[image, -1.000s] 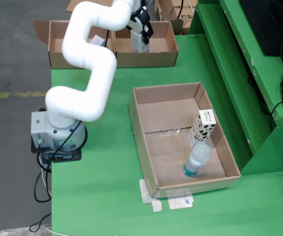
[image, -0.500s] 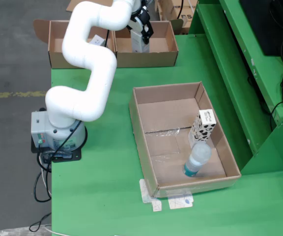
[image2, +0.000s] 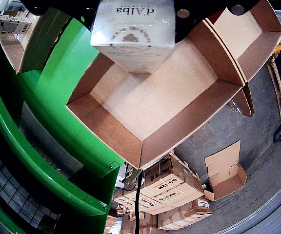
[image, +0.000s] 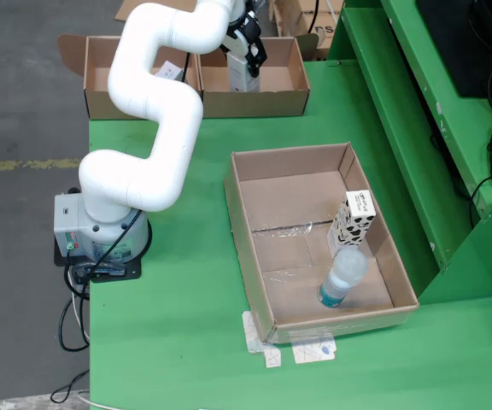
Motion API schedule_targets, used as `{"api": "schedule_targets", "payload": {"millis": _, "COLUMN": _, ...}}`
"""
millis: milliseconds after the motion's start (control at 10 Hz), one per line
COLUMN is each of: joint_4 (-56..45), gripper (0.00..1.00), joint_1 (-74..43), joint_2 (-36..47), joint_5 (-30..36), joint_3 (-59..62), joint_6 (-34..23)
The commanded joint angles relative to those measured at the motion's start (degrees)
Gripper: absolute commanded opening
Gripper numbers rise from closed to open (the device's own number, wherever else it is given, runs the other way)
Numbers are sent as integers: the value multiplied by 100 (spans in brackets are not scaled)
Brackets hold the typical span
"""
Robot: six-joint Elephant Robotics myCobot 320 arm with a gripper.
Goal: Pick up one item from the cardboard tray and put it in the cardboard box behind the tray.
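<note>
From the fixed view, the hand (image: pixel 244 73) hangs inside the right-hand box (image: pixel 293 90) behind the tray (image: pixel 244 248), clamped on a white carton (image: pixel 240 77). From the hand's own view, the carton (image2: pixel 133 31) hovers over the box floor (image2: pixel 150 97); only the release seems left.

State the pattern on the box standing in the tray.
White box with black spots, clearest in the fixed view.
</note>
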Motion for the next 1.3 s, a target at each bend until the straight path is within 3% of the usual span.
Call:
{"api": "schedule_targets", "payload": {"millis": 0, "joint_4": 73, "gripper": 40, "joint_1": -50, "joint_2": 174, "joint_5": -59, "joint_3": 175, "joint_6": -29}}
{"api": "schedule_targets", "payload": {"millis": 600, "joint_4": 73, "gripper": 100, "joint_1": -50, "joint_2": 174, "joint_5": -59, "joint_3": 175, "joint_6": -29}}
{"api": "schedule_targets", "payload": {"millis": 1200, "joint_4": 73, "gripper": 100, "joint_1": -50, "joint_2": 174, "joint_5": -59, "joint_3": 175, "joint_6": -29}}
